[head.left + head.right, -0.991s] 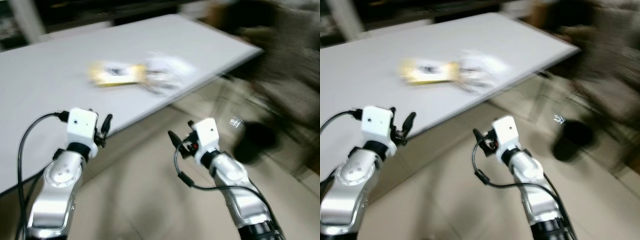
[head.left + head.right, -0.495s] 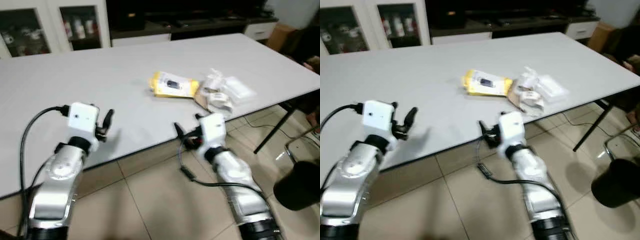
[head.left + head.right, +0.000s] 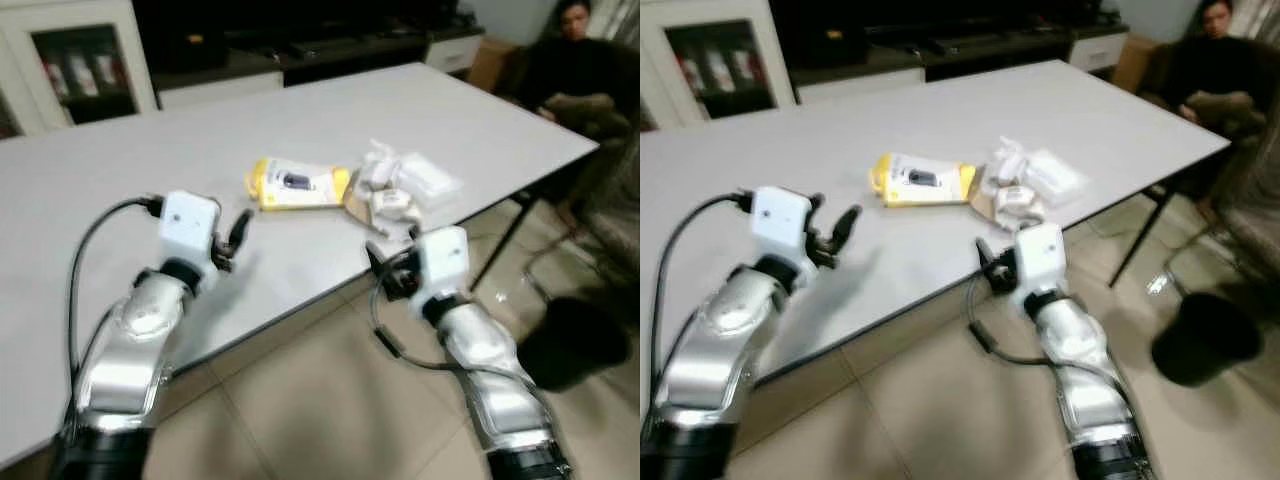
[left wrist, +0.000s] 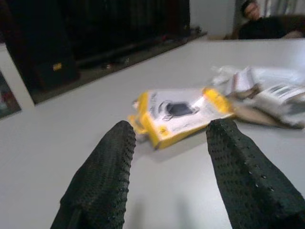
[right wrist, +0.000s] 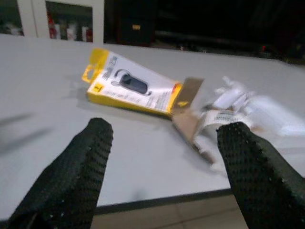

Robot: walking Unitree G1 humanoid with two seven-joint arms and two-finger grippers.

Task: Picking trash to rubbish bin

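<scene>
A white bench extends across the scene, carrying two items of trash near its front edge. The first is a yellow blister package with a dark object printed or sealed on its white face, lying flat. The second is a heap of crumpled white wrappers and brown cardboard, lying just beside the yellow package on the robot's right, apparently touching it. The left end effector is held above the bench surface, short of the yellow package, with its fingers spread apart and nothing between them; the left wrist view frames the package between the two finger pads. The right end effector sits at the bench's front edge, below the wrapper heap, fingers likewise released and empty; its wrist view looks across the bench toward both items. A black rubbish bin stands on the tiled floor to the robot's right, well apart from the trash. A seated person in dark clothing occupies the far right corner beyond the bench.
</scene>
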